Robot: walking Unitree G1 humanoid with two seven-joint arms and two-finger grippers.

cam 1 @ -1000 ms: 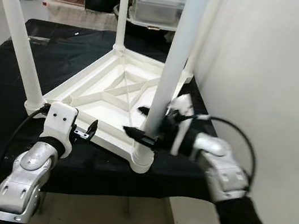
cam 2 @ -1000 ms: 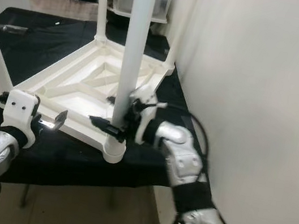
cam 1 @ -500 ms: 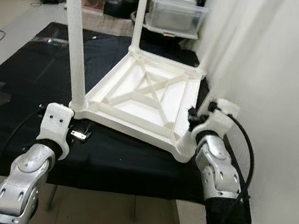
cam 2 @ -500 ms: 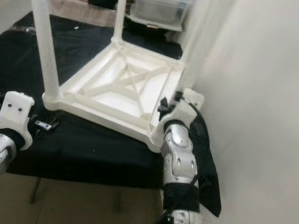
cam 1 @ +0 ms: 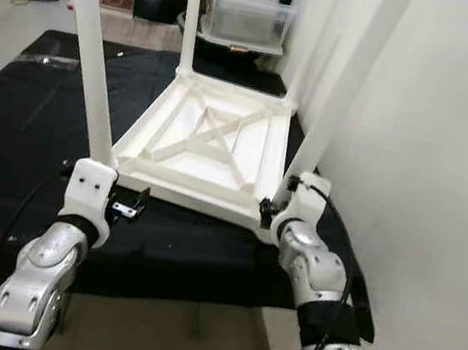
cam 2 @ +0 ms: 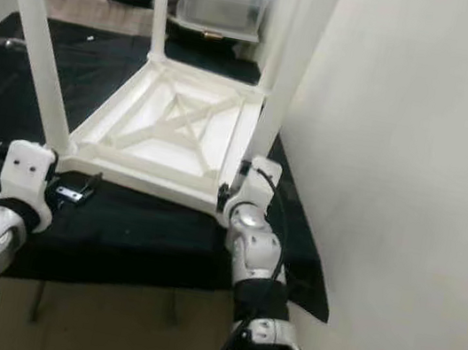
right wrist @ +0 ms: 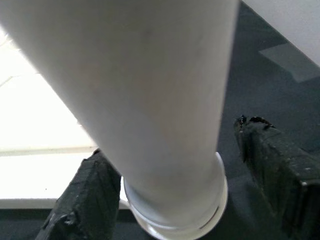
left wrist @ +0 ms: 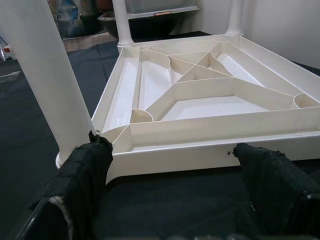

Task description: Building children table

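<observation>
Since 0.5 s ago your right gripper [right wrist: 165,200] has closed in on the smooth white round leg [right wrist: 150,100], fingers spread either side; left gripper [left wrist: 170,200] open at 7 o'clock of the ribbed tabletop [left wrist: 200,100].

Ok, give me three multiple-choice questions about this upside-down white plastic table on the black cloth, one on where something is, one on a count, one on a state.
1. Where does the upside-down white plastic table rest?
A. on a black cloth
B. on bare floor
C. on a wooden bench

2. How many white legs stand up from it?
A. two
B. three
C. four

3. How is the right gripper set at the near right leg?
A. shut flat on the cloth
B. open, one black finger on each side of the leg
C. raised high above the table

Answers: 1 A, the cloth lies under the whole frame. 2 C, a leg rises at each corner in the head views. 3 B, the right wrist view has the leg between its spread fingers.
</observation>
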